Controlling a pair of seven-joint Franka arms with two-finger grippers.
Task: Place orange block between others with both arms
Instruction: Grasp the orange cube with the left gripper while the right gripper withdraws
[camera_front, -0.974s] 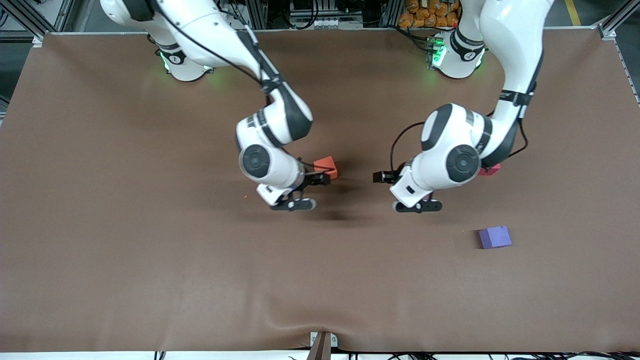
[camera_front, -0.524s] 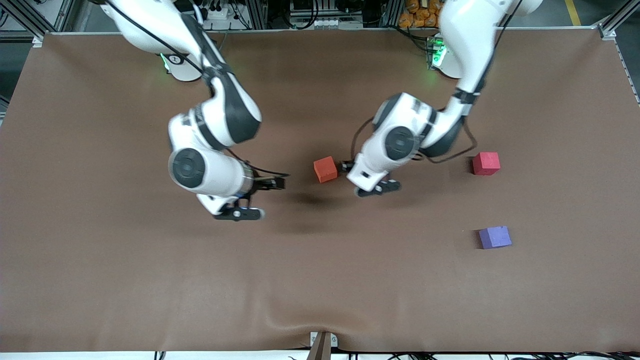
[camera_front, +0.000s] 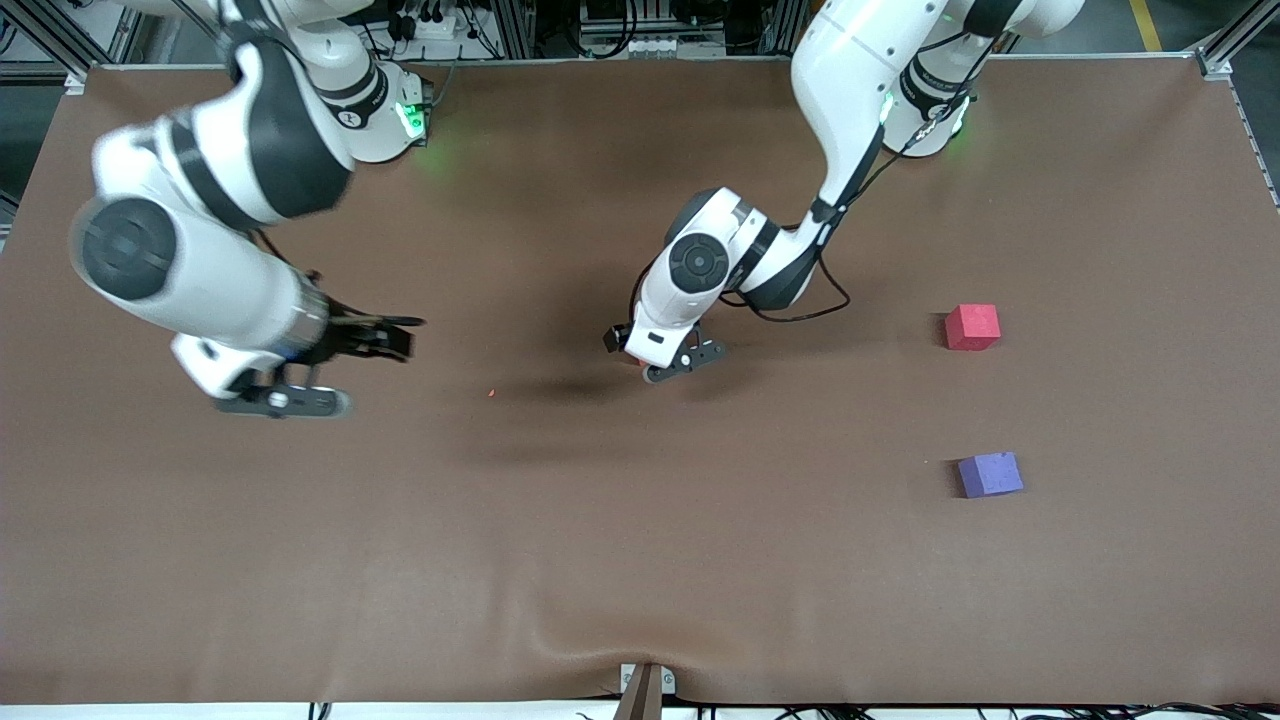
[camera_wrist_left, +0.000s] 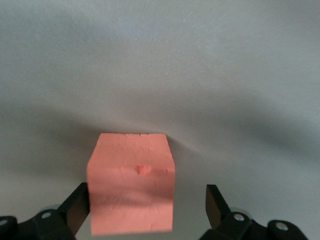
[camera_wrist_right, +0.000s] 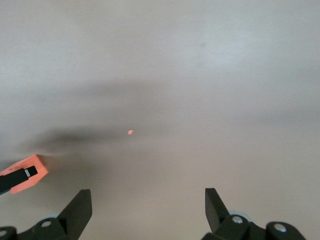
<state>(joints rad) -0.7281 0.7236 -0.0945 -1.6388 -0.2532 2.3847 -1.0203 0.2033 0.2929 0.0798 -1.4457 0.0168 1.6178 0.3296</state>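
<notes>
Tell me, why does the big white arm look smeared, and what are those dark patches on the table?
Front view: the right arm is motion-blurred; soft dark shadows lie on the table beside the left gripper. Left wrist view: the orange block looks slightly soft, shaded low on its face.

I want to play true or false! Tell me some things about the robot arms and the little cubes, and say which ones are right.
1. The left gripper is open around the small matte orange foam cube. True.
2. The right gripper holds a cube. False: it is open and holds nothing.
3. The red-pink matte cube sits on the purple-blue matte cube. False: they lie apart on the brown table.
4. The purple-blue cube lies nearer the front camera than the red-pink one. True.
</notes>
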